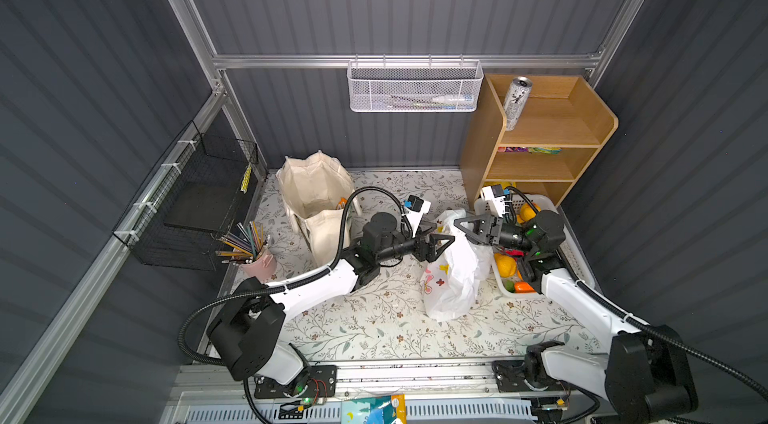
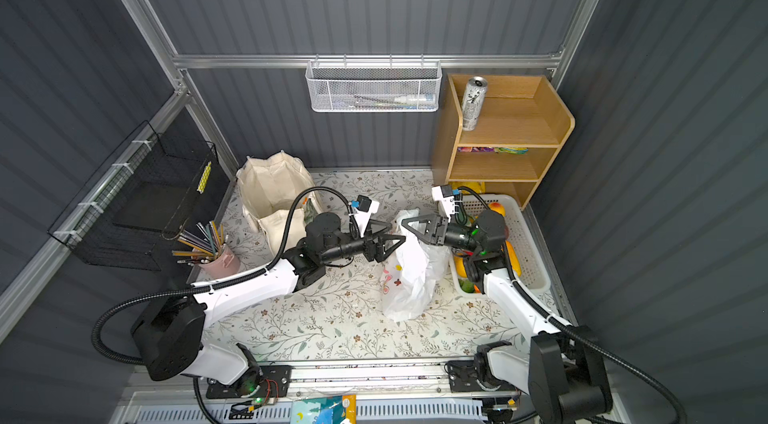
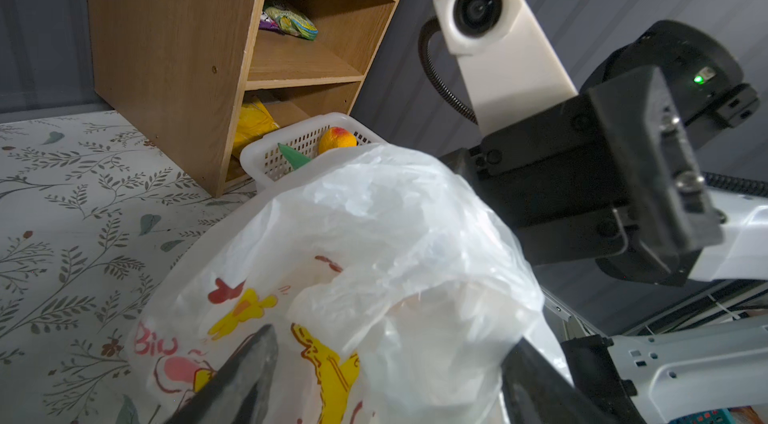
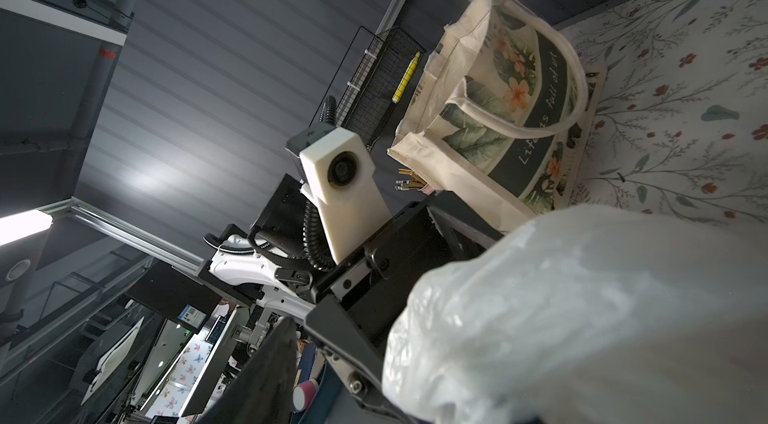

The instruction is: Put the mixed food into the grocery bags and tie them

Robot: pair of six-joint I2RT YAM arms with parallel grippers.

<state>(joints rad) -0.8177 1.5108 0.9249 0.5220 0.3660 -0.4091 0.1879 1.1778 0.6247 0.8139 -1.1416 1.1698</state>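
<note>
The white plastic grocery bag (image 1: 453, 276) (image 2: 409, 276) with yellow and pink prints stands bunched up on the floral mat, and my two grippers face each other across its top. The left gripper (image 1: 439, 236) (image 3: 390, 359) is open, its jaws wide on either side of the bag's bulging top (image 3: 374, 255). On the other side, the right gripper (image 1: 462, 231) (image 4: 407, 376) is open with bag film (image 4: 582, 318) against it. The cream canvas tote (image 1: 316, 189) (image 4: 511, 110) stands open at the back left. Toy fruit (image 1: 505, 266) lies in the basket, a silver can (image 1: 516, 104) and snack packets (image 1: 530, 149) sit on the shelf.
A white slotted basket (image 1: 552, 201) lies at the right, under my right arm. The wooden shelf (image 1: 540, 131) stands in the back right corner. A pink pencil cup (image 1: 259, 264) and a black wire basket (image 1: 195, 201) are on the left, and a white mesh basket (image 1: 415, 87) hangs on the back wall.
</note>
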